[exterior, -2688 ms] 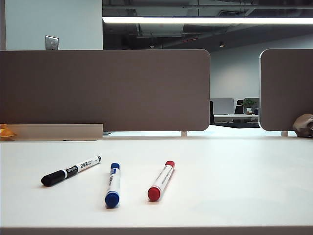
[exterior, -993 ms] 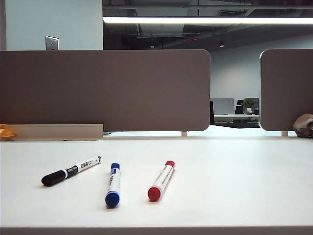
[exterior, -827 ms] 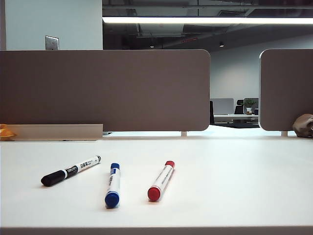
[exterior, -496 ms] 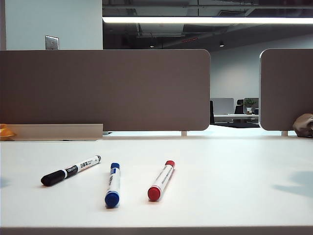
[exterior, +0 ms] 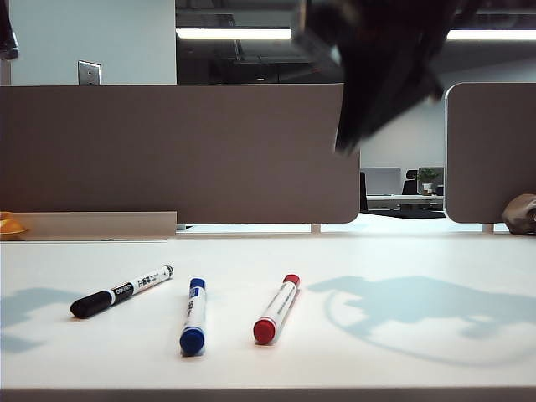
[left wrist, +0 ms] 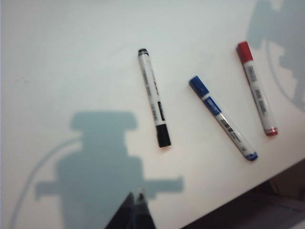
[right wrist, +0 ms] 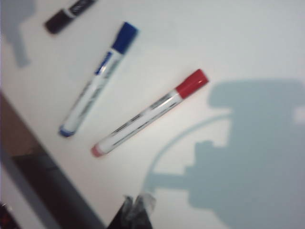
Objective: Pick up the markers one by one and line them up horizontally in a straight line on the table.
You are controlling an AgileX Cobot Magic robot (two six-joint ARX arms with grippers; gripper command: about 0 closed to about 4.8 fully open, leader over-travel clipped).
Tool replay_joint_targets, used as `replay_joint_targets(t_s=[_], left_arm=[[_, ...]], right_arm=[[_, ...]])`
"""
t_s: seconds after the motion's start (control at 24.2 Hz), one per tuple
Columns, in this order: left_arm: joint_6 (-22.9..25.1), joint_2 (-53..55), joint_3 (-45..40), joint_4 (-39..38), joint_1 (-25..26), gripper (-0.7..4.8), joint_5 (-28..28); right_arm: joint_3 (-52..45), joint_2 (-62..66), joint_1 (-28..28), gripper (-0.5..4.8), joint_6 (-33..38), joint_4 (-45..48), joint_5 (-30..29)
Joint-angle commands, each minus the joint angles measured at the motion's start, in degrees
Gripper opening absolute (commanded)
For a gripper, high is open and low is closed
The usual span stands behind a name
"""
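Note:
Three markers lie apart on the white table (exterior: 251,251): black-capped (exterior: 121,293) on the left, blue (exterior: 194,316) in the middle, red (exterior: 277,308) on the right, each at its own angle. My left gripper (left wrist: 136,195) is shut and empty, high above the table near its front edge, short of the black marker (left wrist: 153,97), with the blue marker (left wrist: 222,118) and red marker (left wrist: 257,88) beyond. My right gripper (right wrist: 138,200) is shut and empty, hovering short of the red marker (right wrist: 150,113), with the blue marker (right wrist: 98,78) further off. The right arm (exterior: 377,67) is a dark blur overhead.
Two grey-brown partition panels (exterior: 180,151) (exterior: 490,151) stand along the back of the table. A beige ledge (exterior: 92,224) and a yellow object (exterior: 10,224) sit at the back left, a grey lump (exterior: 521,213) at the back right. The front edge (exterior: 268,392) runs close to the markers.
Both arms have swung in over the table; the right one now fills the top of the exterior view and large shadows have spread across the surface. The markers have not moved.

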Motion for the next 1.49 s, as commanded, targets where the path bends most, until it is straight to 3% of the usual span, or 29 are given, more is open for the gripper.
replay_joint_targets(t_s=[0.04, 0.37, 0.66, 0.74, 0.95, 1.08, 1.49], left_arm=[[-3.6, 0.0, 0.3, -0.1, 0.0, -0.05, -0.7], [-3.8, 1.7, 0.3, 3.5, 0.0, -0.05, -4.4], [-2.9, 9.0, 0.3, 7.3, 0.1, -0.05, -4.0], [-2.0, 10.2, 0.3, 9.2, 0.1, -0.05, -4.1], [-1.4, 10.7, 0.3, 11.3, 0.2, -0.05, -4.0], [-2.4, 11.7, 0.2, 11.4, 0.2, -0.05, -4.0], [-2.7, 13.1, 0.2, 11.7, 0.2, -0.05, -4.1]], right_arm=[[0.4, 3.6, 0.0, 1.22, 0.8, 4.0, 0.0], [0.4, 8.2, 1.4, 1.32, 3.7, 8.4, 2.2], [0.4, 10.8, 5.1, 1.6, 15.5, 16.4, 3.9], [0.4, 12.0, 5.7, 1.96, 17.8, 17.1, 4.4], [0.4, 13.1, 6.2, 2.13, 20.3, 14.2, 5.8], [0.4, 13.1, 6.2, 2.57, 20.2, 10.5, 8.6], [0.4, 13.2, 6.4, 2.57, 20.2, 6.2, 9.0]])
